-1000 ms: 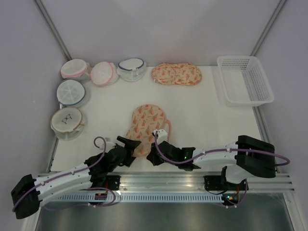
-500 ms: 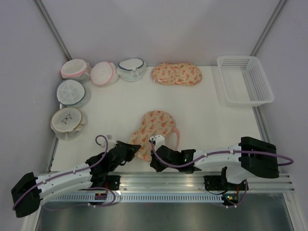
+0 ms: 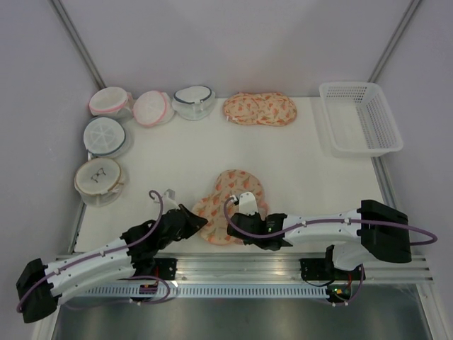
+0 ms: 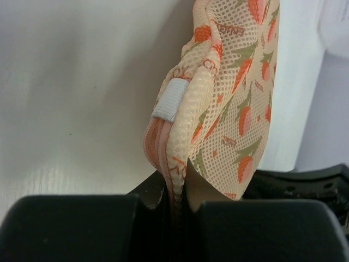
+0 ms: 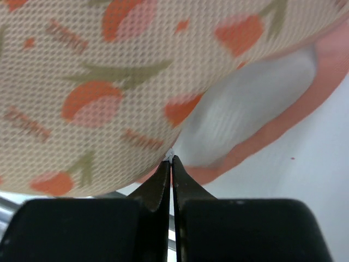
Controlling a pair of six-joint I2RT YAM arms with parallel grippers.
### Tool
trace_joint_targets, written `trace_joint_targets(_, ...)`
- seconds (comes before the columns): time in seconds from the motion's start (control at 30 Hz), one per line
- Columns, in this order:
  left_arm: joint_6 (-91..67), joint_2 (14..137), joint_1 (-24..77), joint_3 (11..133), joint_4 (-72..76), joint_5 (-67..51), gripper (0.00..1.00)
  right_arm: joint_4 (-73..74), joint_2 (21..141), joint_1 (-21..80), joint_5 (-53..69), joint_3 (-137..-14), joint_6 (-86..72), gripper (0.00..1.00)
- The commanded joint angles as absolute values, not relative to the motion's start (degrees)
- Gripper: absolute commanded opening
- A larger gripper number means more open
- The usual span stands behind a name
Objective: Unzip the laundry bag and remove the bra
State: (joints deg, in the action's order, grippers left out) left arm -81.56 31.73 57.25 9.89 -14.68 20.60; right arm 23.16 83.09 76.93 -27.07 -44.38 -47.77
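Note:
The peach, orange-printed laundry bag (image 3: 238, 185) lies bunched near the table's front edge, between my two grippers. My left gripper (image 3: 201, 217) is shut on the bag's near left rim. In the left wrist view the pink-trimmed zip seam (image 4: 163, 147) runs down between the jaws of the left gripper (image 4: 175, 192). My right gripper (image 3: 232, 227) is at the bag's near right side. In the right wrist view the right gripper (image 5: 172, 164) is pinched shut on a small white zipper pull (image 5: 172, 156), under the printed mesh (image 5: 98, 82). The bra is hidden.
A twin printed bag (image 3: 260, 109) lies at the back centre. Several round domed mesh bags (image 3: 106, 134) stand along the back left and left edge. A white plastic basket (image 3: 361, 117) sits at the back right. Grey walls close in the table.
My left gripper has closed on the bag's rim. The bag has been pulled right and toward the front edge and is now bunched shorter. My right gripper, still shut, has moved right with it.

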Motion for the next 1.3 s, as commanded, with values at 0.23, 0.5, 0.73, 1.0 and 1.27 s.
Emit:
trace_joint_targets(0.23, -46.86, 45.52, 57.3, 24.51, -16.79, 0.89, 0.04, 30.76, 84.37, 75.15, -33.92, -45.26, -48.25, 0.0)
trace_joint_targets(0.5, -47.71, 51.24, 56.78, 29.52, -24.33, 10.17, 0.71, 36.82, 81.13, 75.06, -38.4, -44.74, -53.86, 0.01)
trace_joint_targets(0.73, -58.7, 51.86, 56.6, 31.55, -25.58, 20.48, 0.98, 38.23, 77.96, 74.36, -40.43, -42.54, -58.09, 0.0)
trace_joint_targets(1.0, -76.45, 43.62, 57.74, 20.25, -15.77, 10.12, 0.99, 33.94, 79.45, 74.18, -33.88, -41.31, -57.5, 0.0)
trace_joint_targets(1.27, -84.46, 32.7, 59.06, 12.66, -13.62, 8.26, 1.0, 1.78, 74.27, 74.36, -9.84, -30.51, -54.66, 0.0)
